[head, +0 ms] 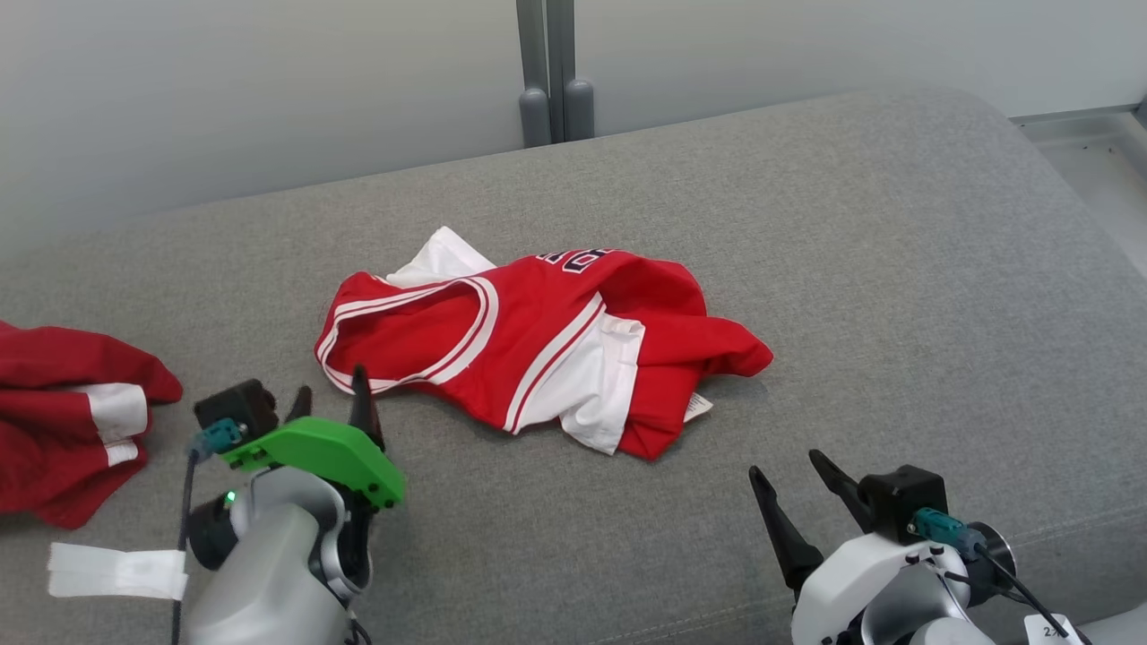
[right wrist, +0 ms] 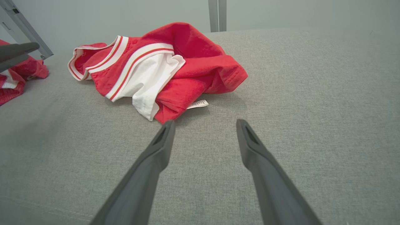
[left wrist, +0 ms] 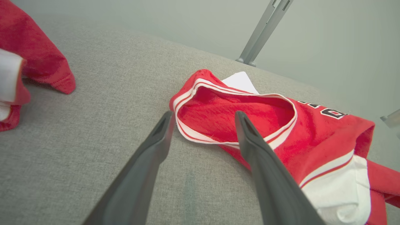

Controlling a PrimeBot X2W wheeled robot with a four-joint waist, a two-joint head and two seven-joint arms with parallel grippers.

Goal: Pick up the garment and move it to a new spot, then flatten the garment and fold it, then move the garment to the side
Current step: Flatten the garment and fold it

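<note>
The red and white garment (head: 538,349) lay crumpled near the middle of the grey cushion (head: 896,269), with a white-trimmed opening turned toward the robot's left and a white panel folded out along its near side. A small label poked out from under the red hem. Dark lettering showed on the far fold, too bunched to read. The left gripper (head: 332,383) hovered just beside the trimmed opening, its jaws wide apart and holding nothing. In the left wrist view one finger (left wrist: 259,162) crossed over the trim while the other stood over bare cushion; whether either touched the cloth could not be told. The right gripper (head: 786,464) sat near the cushion's front edge, apart from the garment, its jaws likewise spread and empty, pointing toward the red hem. A second red garment (head: 63,421) with a white band lay heaped at the cushion's left end, well apart from the first. A strip of white tape (head: 116,571) showed beside the left arm, and a grey post (head: 556,72) rose behind the cushion against a pale wall
</note>
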